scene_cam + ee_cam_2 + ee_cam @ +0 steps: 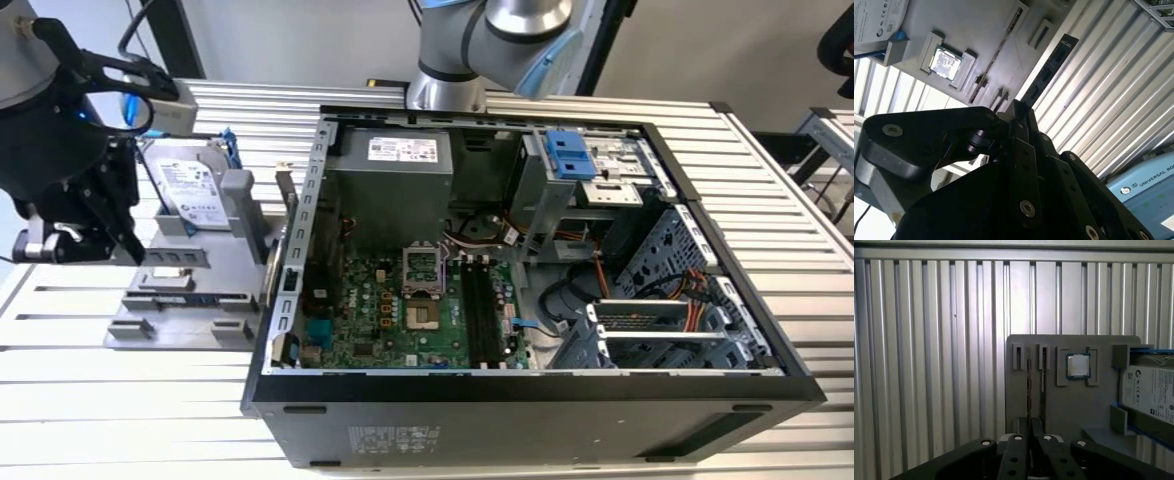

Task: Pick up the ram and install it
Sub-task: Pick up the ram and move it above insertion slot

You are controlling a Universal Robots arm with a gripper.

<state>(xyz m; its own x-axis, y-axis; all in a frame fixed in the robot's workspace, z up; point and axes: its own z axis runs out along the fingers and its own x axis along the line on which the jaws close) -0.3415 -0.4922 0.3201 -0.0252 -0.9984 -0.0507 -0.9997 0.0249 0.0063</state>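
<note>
Ram: slim dark stick (pixel 1048 72); raised clear of the grey holder (pixel 1064 410); reaches out over the ribbed table (pixel 929 365) just beside the holder's edge.
Gripper: (pixel 1021 112) clenched on the middle of the ram; the rest of the stick juts past the fingertips.
Holder: carries a square chip (pixel 1078 365) and a hard drive (pixel 1151 390); the open computer case (pixel 534 400) is right beside it.
Risk (judged): mid-stick grip may let the stick pivot or slip; a tilted stick could catch the holder's slot walls.
</note>
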